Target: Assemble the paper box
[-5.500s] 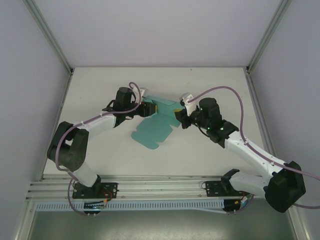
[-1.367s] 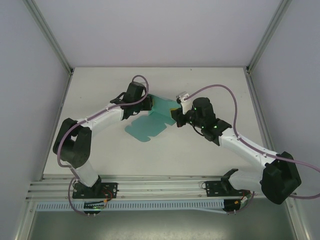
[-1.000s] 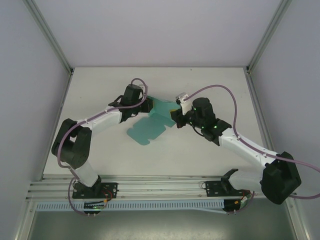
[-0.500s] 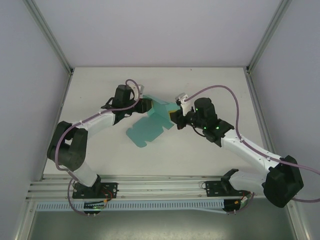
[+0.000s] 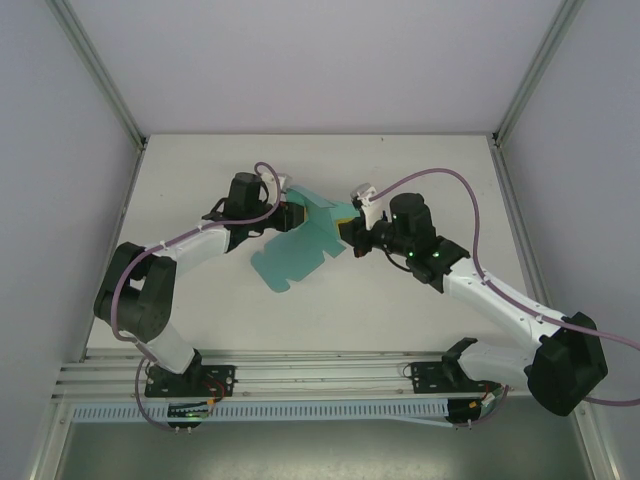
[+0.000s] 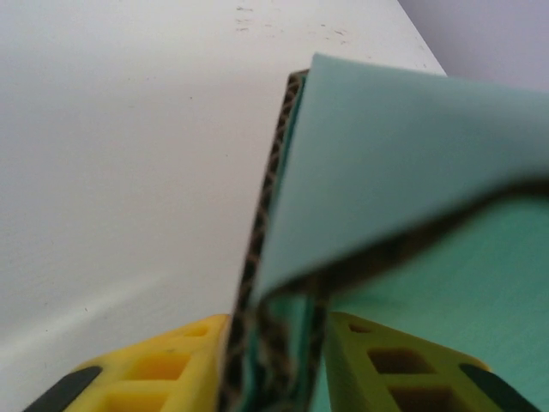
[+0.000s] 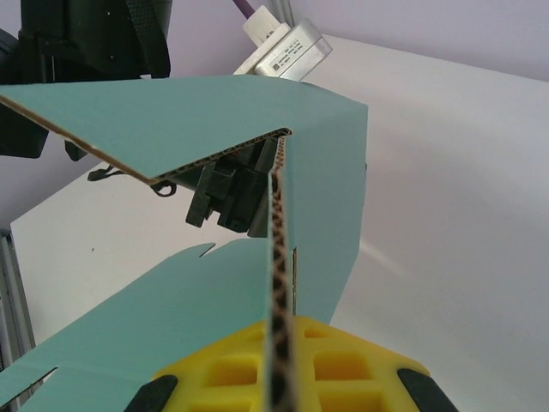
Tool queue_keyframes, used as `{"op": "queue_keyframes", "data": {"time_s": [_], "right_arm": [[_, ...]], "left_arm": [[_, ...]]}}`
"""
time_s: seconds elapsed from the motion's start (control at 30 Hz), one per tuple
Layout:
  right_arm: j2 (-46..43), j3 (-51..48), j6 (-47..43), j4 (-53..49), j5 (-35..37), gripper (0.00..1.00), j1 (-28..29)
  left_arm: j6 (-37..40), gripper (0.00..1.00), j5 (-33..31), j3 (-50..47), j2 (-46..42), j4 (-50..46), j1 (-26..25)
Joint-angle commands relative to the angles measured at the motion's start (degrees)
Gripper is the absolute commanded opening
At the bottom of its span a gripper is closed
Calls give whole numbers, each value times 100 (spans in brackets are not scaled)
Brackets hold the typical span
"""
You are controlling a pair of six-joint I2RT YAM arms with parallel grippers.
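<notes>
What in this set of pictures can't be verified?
Top view: the wrists cover where the left tool and right tool meet the paper box; its tabs are too small to read.
Left wrist view: a blurred flap near the lens hides the panel behind; fingers are cut off by the bottom edge.
Right wrist view: fingers cut off below, so grip depth is unclear.
</notes>
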Motion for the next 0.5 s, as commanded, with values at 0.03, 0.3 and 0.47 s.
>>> {"op": "queue_keyframes", "data": {"time_s": [0.03, 0.3, 0.47], "right_arm": [[-106, 200, -1, 229, -236, 0, 45], [-168, 120, 72, 157, -143, 0, 45], [-230, 86, 156, 247, -105, 0, 51]], "left_arm": [[-20, 30, -183, 262, 71, 44, 4], [-84, 11, -1008, 419, 211, -218, 8], [-42, 9, -882, 468, 446, -279, 12]]}}
